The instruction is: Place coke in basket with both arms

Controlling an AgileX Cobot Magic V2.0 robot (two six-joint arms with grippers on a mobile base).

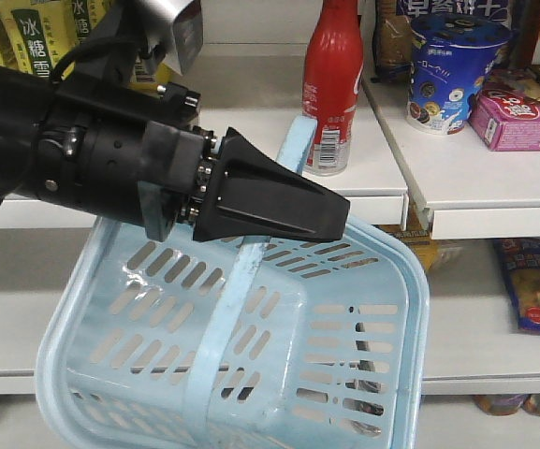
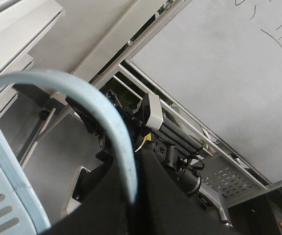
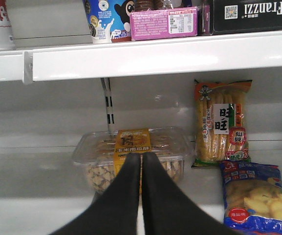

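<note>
Hanging tilted in mid-air, the basket (image 1: 68,309) is being held up by the left arm (image 1: 92,159), its jaws pinching the handle (image 1: 218,346), probably readying it to receive the coke (image 1: 333,84), which is standing upright on the shelf (image 1: 251,140) just behind. The right arm (image 3: 131,210) is pointing low, jaws pressed together, empty, under a box (image 3: 250,14) reading Franzzi.

The place is looking like a self-service shop, a supermarket aisle. White tiered shelves (image 1: 382,201) are running across the far side, carrying packaged goods facing outward. A coke (image 1: 333,84) bottle is standing with a blue snack tub (image 1: 452,70) and a pink box (image 1: 522,122) to its right, and yellow packets (image 1: 26,37) at far left. Lower down, a clear tub (image 3: 131,152), an orange snack bag (image 3: 222,122) and a blue snack bag (image 3: 255,196) are sitting on display. A light blue slotted basket (image 1: 101,309) is showing in the near foreground.
</note>
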